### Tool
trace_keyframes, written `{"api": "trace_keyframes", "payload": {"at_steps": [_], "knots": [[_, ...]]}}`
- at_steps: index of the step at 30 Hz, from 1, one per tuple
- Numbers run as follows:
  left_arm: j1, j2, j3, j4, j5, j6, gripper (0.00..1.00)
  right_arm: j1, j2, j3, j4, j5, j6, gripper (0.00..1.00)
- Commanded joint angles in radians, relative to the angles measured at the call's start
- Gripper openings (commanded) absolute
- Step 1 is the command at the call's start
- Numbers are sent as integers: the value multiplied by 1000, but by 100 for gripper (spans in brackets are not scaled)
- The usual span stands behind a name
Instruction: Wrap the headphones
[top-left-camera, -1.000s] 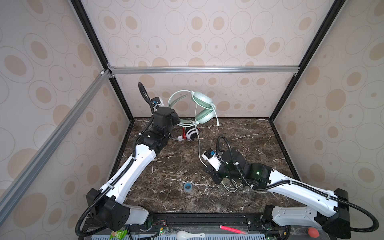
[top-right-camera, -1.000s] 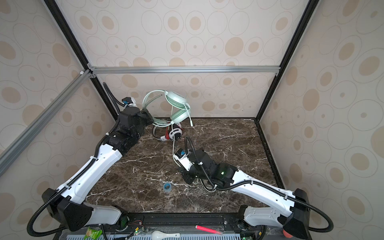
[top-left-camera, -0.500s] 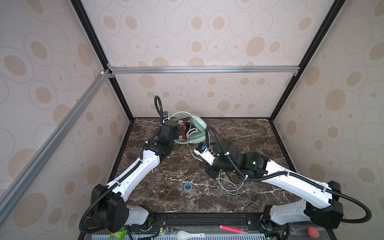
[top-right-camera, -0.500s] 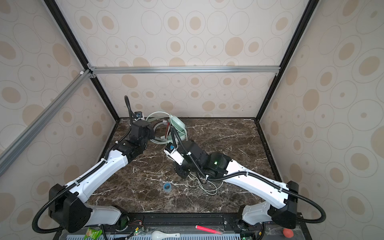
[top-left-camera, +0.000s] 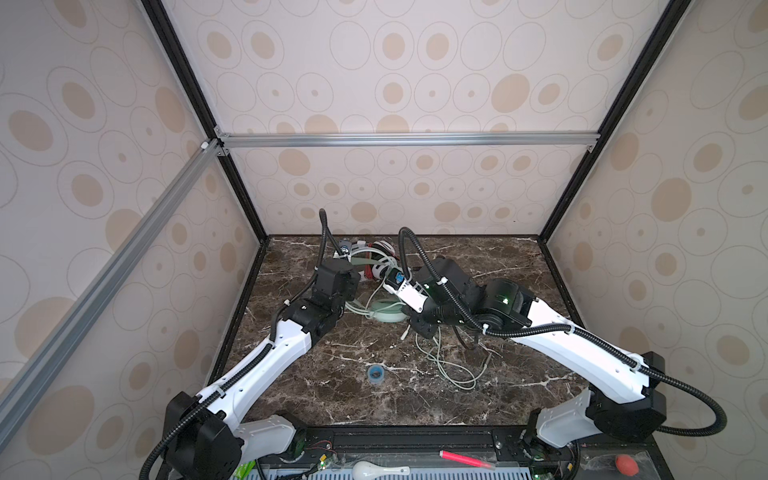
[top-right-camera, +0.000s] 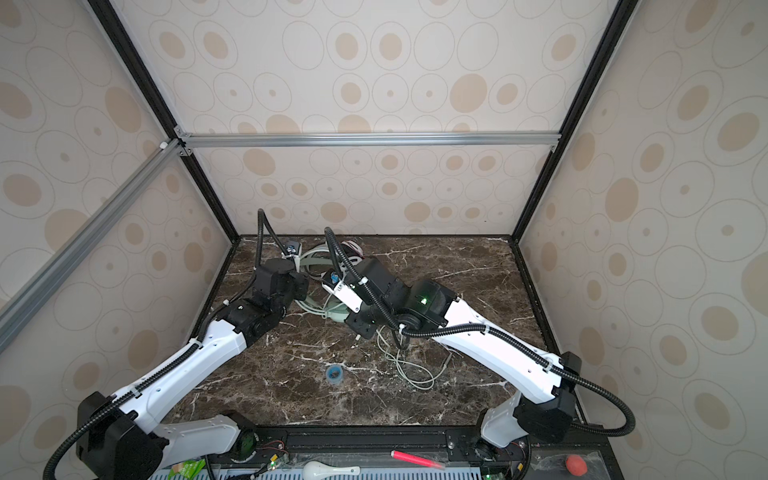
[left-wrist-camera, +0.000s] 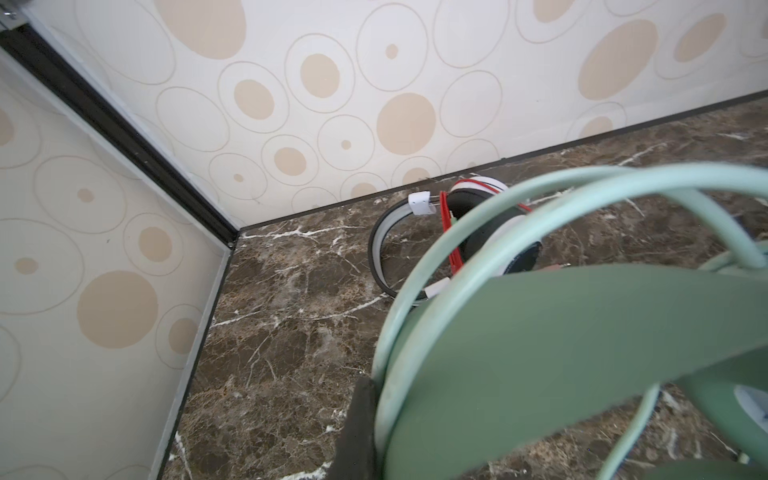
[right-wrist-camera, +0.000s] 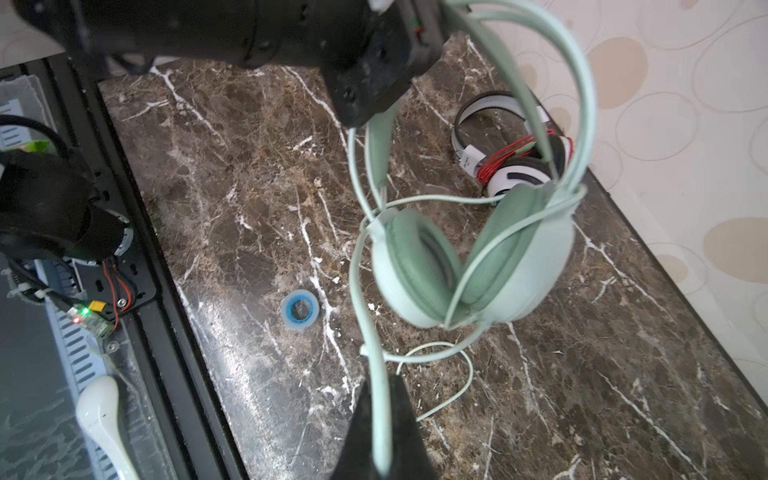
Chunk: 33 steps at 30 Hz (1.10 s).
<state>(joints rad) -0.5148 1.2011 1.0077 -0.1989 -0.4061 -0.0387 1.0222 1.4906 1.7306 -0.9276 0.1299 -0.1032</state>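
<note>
**Bimanual cell, seen from above and from both wrists.** The left claw (right-wrist-camera: 370, 112) is clamped on the headband (left-wrist-camera: 582, 353) of the mint-green headphones (top-left-camera: 386, 312). It holds the band uppermost, with the two earcups (right-wrist-camera: 465, 262) hanging face to face below it. The cups hang low over the dark marble tabletop (top-left-camera: 519, 270); whether they touch the surface cannot be told. Strands of the pale cord (right-wrist-camera: 376, 332) cross over the cups and loop beside the band. The right claw (right-wrist-camera: 382, 424) is closed together on this cord, near the cups. The rest of the cord lies in loose loops on the tabletop beneath the right arm, as both top views show. The white-and-black headphones (right-wrist-camera: 511, 166) lie on the tabletop behind the mint-green pair, near the back wall (top-left-camera: 415, 195) and apart from both claws. The red cord (right-wrist-camera: 505, 157) is wound round them. A small blue ring (top-left-camera: 375, 373) lies on the tabletop toward the front, well apart from both pairs.
</note>
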Motion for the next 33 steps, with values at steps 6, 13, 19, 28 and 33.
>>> {"api": "trace_keyframes", "payload": {"at_steps": [6, 13, 19, 28, 33], "knots": [[-20, -80, -18, -25, 176, 69, 0, -84, 58, 155, -95, 47, -7, 0], [-20, -118, -32, -57, 237, 56, 0, -205, 65, 186, -118, 41, 46, 0], [-22, -143, -28, -77, 324, 21, 0, -322, 73, 173, -86, -70, 77, 0], [-22, -144, 23, -129, 485, -19, 0, -375, 95, 176, -38, -165, 82, 0], [-22, -147, 32, -137, 499, -26, 0, -389, 95, 179, 2, -176, 85, 0]]}}
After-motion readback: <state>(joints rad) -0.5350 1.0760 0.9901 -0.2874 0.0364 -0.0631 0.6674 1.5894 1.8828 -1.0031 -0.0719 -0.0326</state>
